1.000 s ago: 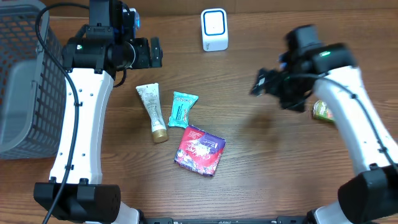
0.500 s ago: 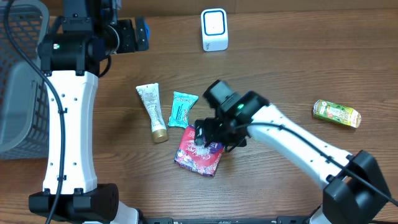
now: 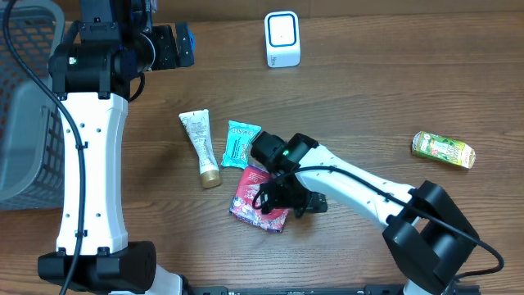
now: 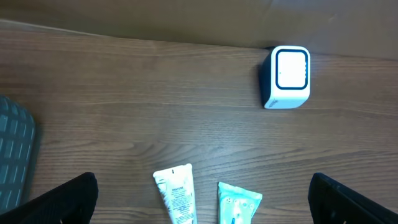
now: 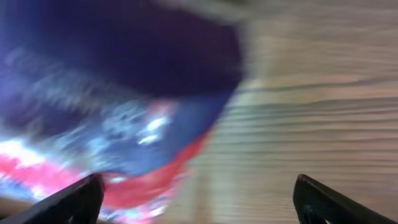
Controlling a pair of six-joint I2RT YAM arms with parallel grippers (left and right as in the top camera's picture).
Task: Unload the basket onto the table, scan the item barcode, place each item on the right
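Note:
A red and purple packet (image 3: 255, 205) lies flat in the middle of the table. My right gripper (image 3: 288, 201) is open and low over the packet's right part. In the right wrist view the blurred packet (image 5: 112, 112) fills the left side, reaching the left of my right gripper's (image 5: 202, 205) two dark tips, with bare wood towards the right one. The white and blue scanner (image 3: 282, 38) stands at the back; the left wrist view also shows the scanner (image 4: 286, 78). My left gripper (image 3: 176, 45) is open, high at the back left, holding nothing.
A cream tube (image 3: 201, 147) and a teal packet (image 3: 240, 143) lie side by side just left of the red packet. A green packet (image 3: 442, 149) lies at the far right. A grey basket (image 3: 24, 106) stands at the left edge.
My right arm has swung from the right side to the middle and come down over the red and purple packet. My left arm moved back and left, then held still.

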